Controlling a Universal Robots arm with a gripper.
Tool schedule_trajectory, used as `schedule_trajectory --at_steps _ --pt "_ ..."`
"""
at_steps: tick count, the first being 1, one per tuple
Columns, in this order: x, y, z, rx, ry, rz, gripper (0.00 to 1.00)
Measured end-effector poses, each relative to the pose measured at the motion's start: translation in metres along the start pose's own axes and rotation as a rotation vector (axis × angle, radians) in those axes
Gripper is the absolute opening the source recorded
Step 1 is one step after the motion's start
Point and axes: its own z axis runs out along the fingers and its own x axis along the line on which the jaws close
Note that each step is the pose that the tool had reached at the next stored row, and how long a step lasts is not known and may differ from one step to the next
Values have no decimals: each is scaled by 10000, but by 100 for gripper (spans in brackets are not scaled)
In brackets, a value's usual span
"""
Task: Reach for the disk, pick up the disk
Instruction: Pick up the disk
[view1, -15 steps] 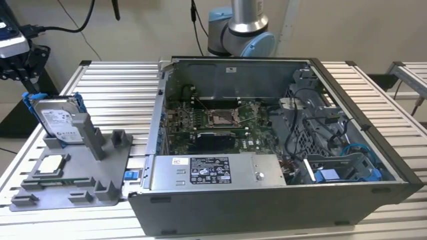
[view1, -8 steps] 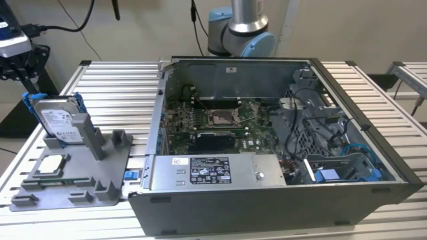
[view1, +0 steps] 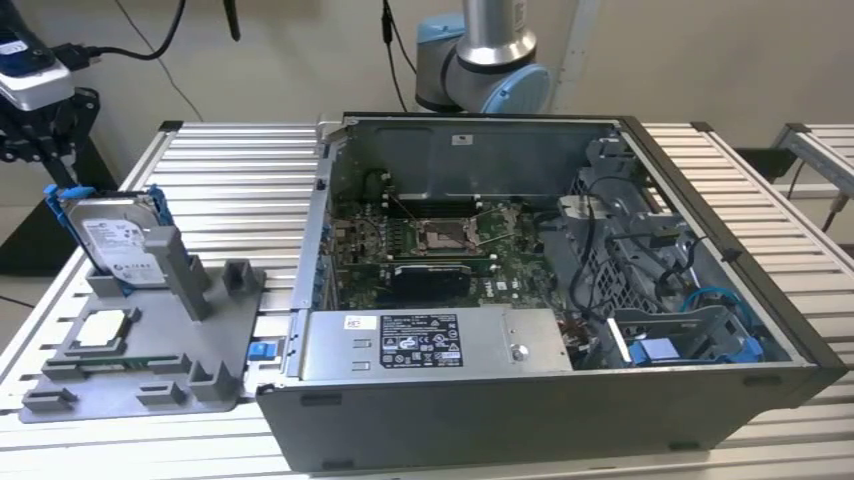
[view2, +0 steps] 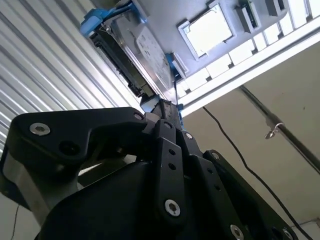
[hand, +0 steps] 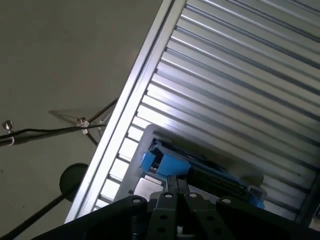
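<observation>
Flat silver-grey disk (view1: 114, 238) in a bright blue plastic bracket stands upright in the grey plastic fixture (view1: 200, 335), at the exterior view's left. The black gripper (view2: 167, 107) is apart from it and its jaws look closed and empty. Risk: if it arrives closed, it hits the disk's edge and tips it.

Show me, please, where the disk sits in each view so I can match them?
Exterior view: disk standing in the grey fixture, at the exterior view's left.
Second wrist view: disk near the square chip.
First wrist view: disk seen edge-on.
Shared landmark: the ribbed table.
</observation>
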Motion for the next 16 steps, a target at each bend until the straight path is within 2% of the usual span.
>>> schedule_trajectory --at_steps 16 --pt "0 0 0 1 110 -2912 0"
